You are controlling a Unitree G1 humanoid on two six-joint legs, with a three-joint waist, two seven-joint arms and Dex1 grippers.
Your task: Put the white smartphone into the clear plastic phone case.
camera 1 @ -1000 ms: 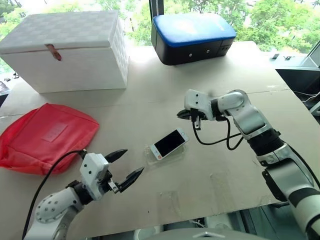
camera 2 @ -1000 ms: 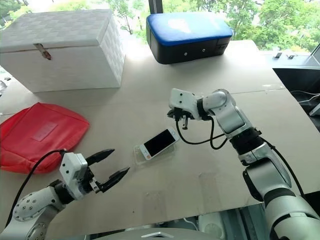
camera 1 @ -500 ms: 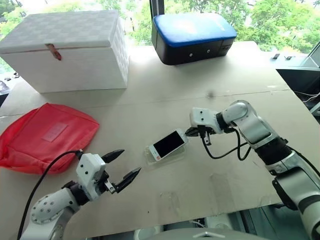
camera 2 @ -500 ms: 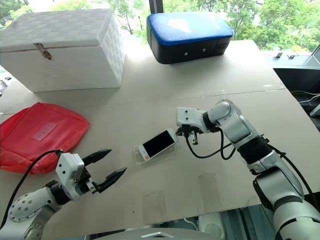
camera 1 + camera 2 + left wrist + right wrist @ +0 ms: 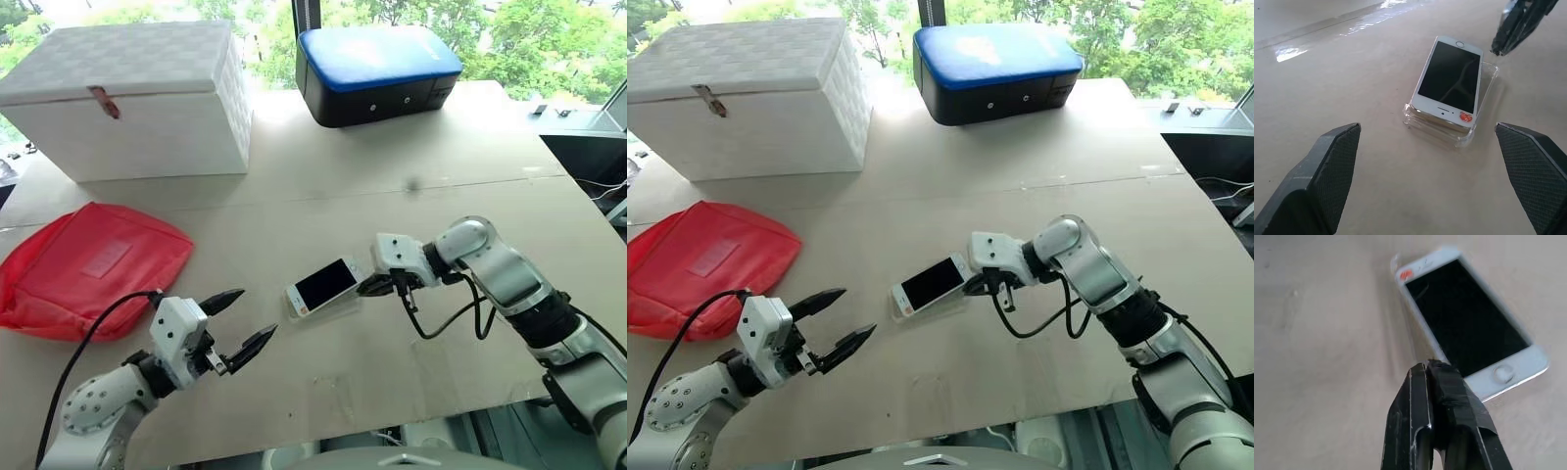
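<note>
The white smartphone (image 5: pixel 323 285) lies screen up in the middle of the table, resting askew on top of the clear plastic phone case (image 5: pixel 1486 91), whose rim shows around it. My right gripper (image 5: pixel 376 287) is shut with nothing in it. Its tip is low, right at the phone's home-button end (image 5: pixel 1504 373); whether it touches I cannot tell. Nearer the table's front edge, my left gripper (image 5: pixel 251 315) hovers open and empty, to the left of the phone and pointing at it. Its fingers (image 5: pixel 1332 161) frame the phone in the left wrist view.
A red pouch (image 5: pixel 93 264) lies at the left. A white box (image 5: pixel 127 93) stands at the back left and a black case with a blue top (image 5: pixel 377 69) at the back. The table's front edge (image 5: pixel 323 431) is close behind the left gripper.
My right gripper has come down and toward the table's front edge to the phone's right end. The phone has shifted slightly to the left. The left arm has not moved.
</note>
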